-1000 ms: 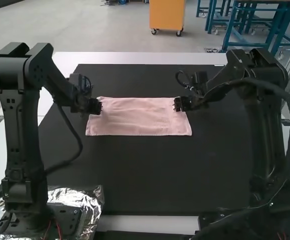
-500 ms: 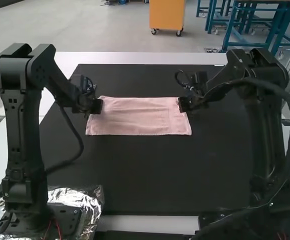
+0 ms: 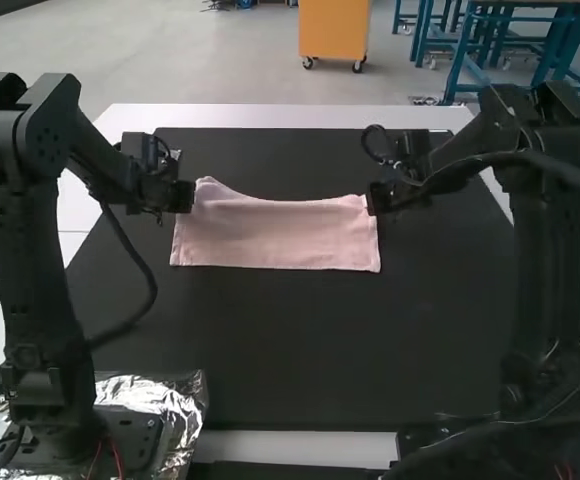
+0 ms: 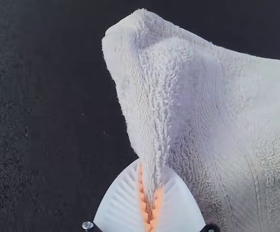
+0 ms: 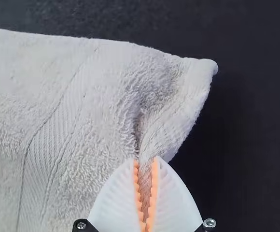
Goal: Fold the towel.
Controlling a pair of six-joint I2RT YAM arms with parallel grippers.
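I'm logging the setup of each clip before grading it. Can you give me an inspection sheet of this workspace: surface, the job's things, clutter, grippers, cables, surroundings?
Surface: dark mat under the work.
Job's things: pink towel, laid out wide; its far edge sags between the grippers, its near edge is roughly straight. Whether it is already folded, I cannot tell.
Clutter: crinkled foil at the foot of the left arm.
Grippers: left gripper and right gripper each pinch the towel near a far corner.
Cables: one hangs in a curve beside the left arm; another runs over the right arm.
Surroundings: white tabletop beyond the mat.
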